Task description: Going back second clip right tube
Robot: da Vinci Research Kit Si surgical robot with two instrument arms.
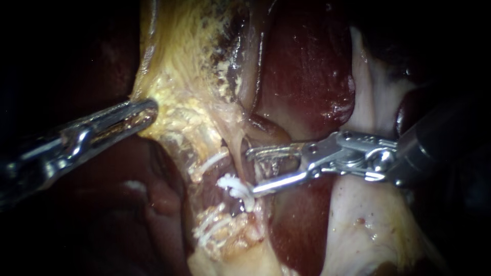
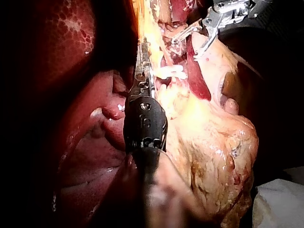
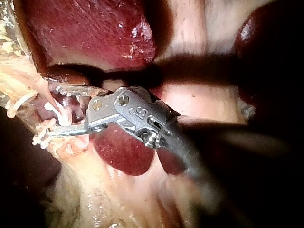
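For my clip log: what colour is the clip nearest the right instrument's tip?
The clip is white, clearest in the endoscope view.

Endoscope view: close to tissue, facing yellow tissue (image 1: 179, 87) and liver (image 1: 307, 66) head-on; left instrument (image 1: 148, 112) enters from left, right instrument (image 1: 251, 171) from right.
Left wrist view: behind own shaft, sighting along it toward tissue; set farther back, wider field.
Right wrist view: just behind own jaws, very near tissue.
Shared, all three views: white clips (image 1: 236, 186), right instrument's parted jaws, yellow tissue, liver.
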